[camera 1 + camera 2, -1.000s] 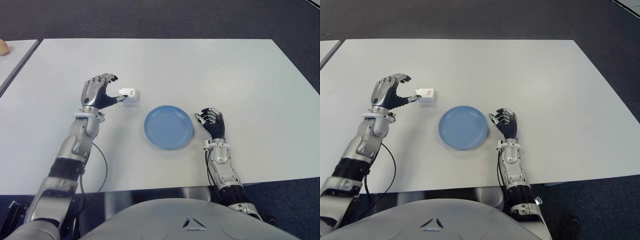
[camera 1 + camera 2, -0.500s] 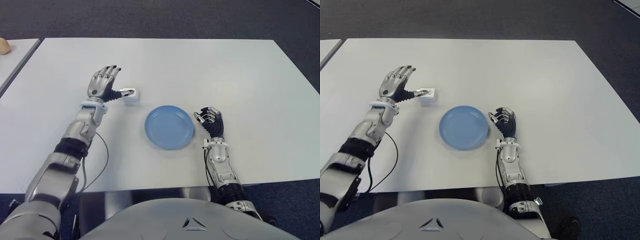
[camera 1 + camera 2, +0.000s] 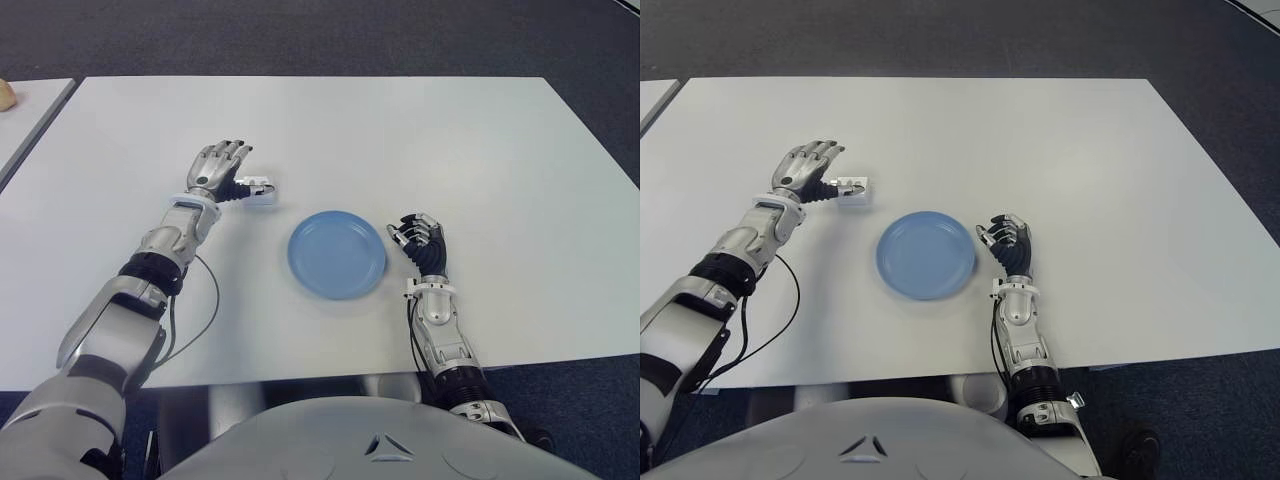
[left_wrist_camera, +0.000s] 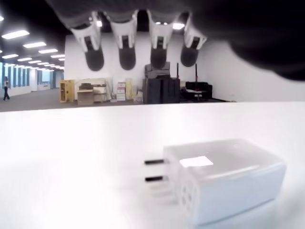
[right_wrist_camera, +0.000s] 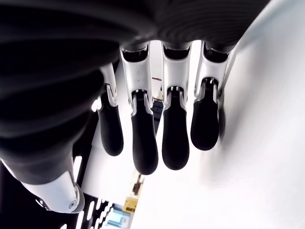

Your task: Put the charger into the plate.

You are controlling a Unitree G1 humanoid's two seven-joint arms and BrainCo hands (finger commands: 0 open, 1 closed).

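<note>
Reaching over the white table (image 3: 400, 130), left hand (image 3: 220, 168) sits at about 10 o'clock from the blue plate (image 3: 337, 253), fingers (image 4: 126, 45) spread above the white charger (image 3: 260, 192), nothing gripped. Charger lies flat on the table, prongs showing in the left wrist view (image 4: 224, 179), just at the hand's fingertips, near the plate's 10 o'clock rim but apart from it, not in the plate. Right hand (image 3: 420, 240) shows just beside the plate at 3 o'clock, idle, fingers (image 5: 174, 133) loosely curled, holding nothing. Plate holds nothing.
</note>
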